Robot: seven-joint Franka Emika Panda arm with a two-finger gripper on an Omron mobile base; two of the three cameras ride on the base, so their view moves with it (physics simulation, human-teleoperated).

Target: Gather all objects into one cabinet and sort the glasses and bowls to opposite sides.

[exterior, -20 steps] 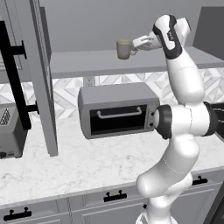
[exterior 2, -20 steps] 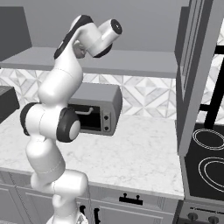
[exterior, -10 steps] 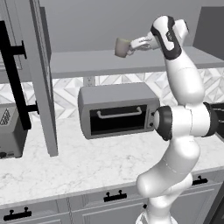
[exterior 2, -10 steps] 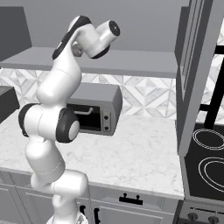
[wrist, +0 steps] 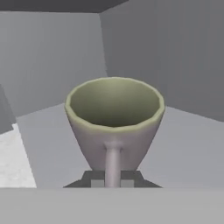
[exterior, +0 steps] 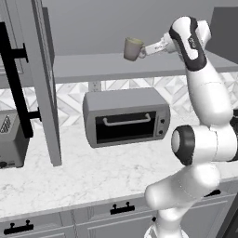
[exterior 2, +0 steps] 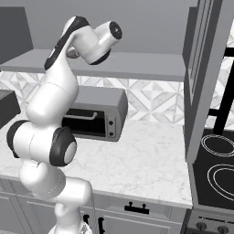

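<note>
One white arm reaching high up, bent at the elbow. Gripper [exterior: 148, 49] pointing sideways, fingers pinching the handle of the grey mug [exterior: 133, 48]. Mug held up in the air, a bit tilted, just above the pale grey shelf [exterior: 93, 67].
</note>
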